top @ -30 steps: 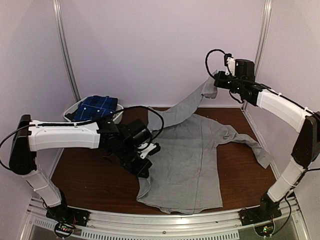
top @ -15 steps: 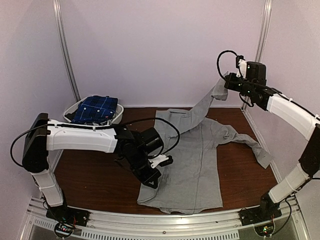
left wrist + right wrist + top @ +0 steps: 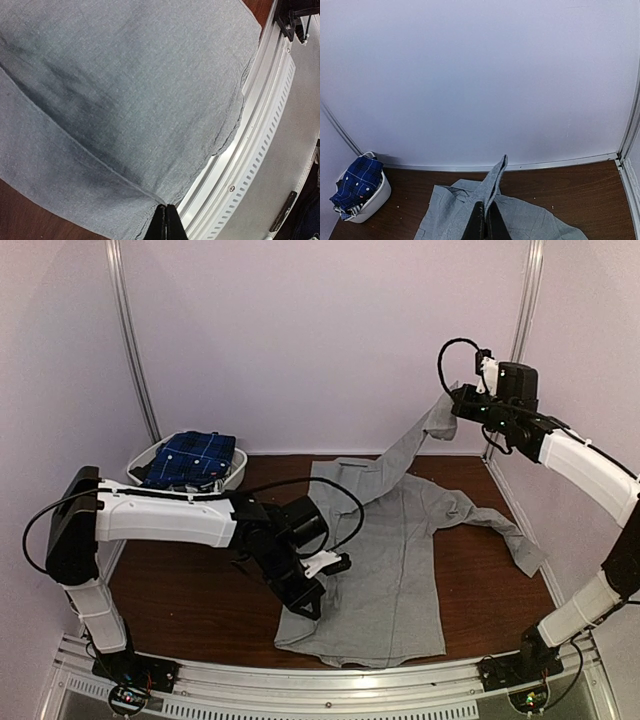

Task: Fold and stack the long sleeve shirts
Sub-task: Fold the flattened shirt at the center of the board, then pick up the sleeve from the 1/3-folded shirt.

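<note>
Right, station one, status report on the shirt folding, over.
Left end effector shut on grey shirt, near-left edge. Right end effector shut on its sleeve, lifted high. Plaid shirt in basket, far left; nothing in the way.

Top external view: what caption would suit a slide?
Right claw holds one sleeve of the grey shirt high; left claw pinches its side edge on the table.

The left arm (image 3: 160,518) reaches low across the lower middle, fingers (image 3: 158,227) pinched on the grey shirt (image 3: 390,560). The right arm (image 3: 585,465) stands raised at upper right, fingers (image 3: 476,225) pinching its sleeve (image 3: 400,455).
</note>
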